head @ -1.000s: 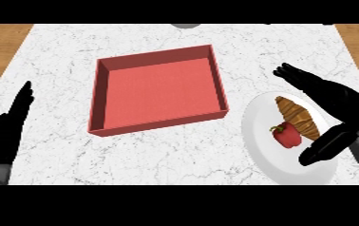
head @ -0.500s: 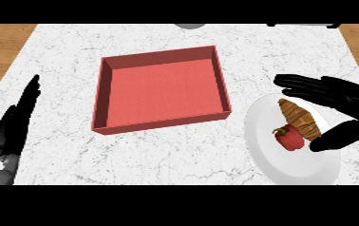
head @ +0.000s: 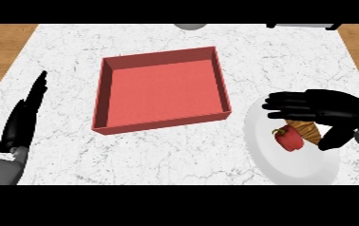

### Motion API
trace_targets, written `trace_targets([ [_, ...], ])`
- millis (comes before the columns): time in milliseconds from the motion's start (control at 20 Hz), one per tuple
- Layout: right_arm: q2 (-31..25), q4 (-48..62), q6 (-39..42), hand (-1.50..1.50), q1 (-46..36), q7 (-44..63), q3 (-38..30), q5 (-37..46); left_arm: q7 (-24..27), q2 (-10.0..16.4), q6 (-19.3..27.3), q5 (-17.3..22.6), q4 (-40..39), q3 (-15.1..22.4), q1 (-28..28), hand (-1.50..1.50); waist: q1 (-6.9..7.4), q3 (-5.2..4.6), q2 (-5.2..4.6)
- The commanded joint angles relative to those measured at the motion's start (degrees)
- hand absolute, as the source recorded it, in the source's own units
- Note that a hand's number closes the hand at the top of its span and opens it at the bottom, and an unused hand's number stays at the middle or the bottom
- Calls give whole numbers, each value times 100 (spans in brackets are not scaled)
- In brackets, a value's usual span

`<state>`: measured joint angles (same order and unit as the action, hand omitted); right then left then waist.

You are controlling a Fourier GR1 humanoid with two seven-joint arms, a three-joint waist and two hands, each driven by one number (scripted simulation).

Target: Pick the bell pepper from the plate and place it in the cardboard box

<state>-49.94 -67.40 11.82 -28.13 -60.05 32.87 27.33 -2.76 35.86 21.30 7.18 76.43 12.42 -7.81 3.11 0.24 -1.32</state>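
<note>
A small red bell pepper [head: 289,140] lies on a white plate [head: 280,165] at the lower right, next to a brown croissant [head: 306,130]. My right hand [head: 319,108] hovers over the plate's far side, fingers stretched left and thumb hanging down to the right of the pepper. It is open and covers the top of the croissant. The red, open box [head: 161,89] sits mid-counter, left of the plate, with nothing inside. My left hand [head: 22,118] rests open at the left edge, fingers up.
The white marble counter ends in a wooden strip at the far left and right corners. A grey round object [head: 191,26] and a light object [head: 305,25] peek in at the far edge.
My right hand has moved slightly nearer and to the left and lowered over the plate, fingers now above the croissant. The view has shifted slightly; the left hand has moved slightly right and away from me.
</note>
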Motion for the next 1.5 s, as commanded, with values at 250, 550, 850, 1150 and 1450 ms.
trace_targets([
  [250,652,1547,-736,-150,-519,-1545,457,866,-83,22,-133,-109,-293,-201,-236,0,-157,-11,67],
  [550,1117,2247,-617,-150,-1134,-1524,501,928,-148,-231,-78,-226,-282,-141,-305,0,-113,-13,65],
  [850,972,2028,-786,-150,-690,-1976,759,779,112,-90,-252,-79,-341,-395,71,0,-159,-17,89],
  [1150,506,1626,-751,-150,-613,-2386,789,422,122,-140,-253,-118,-214,-407,187,0,-207,-16,112],
  [1450,435,1336,-1231,-150,-261,-1831,1143,835,-21,-245,-189,-323,-336,-415,11,0,-278,-19,119],
])
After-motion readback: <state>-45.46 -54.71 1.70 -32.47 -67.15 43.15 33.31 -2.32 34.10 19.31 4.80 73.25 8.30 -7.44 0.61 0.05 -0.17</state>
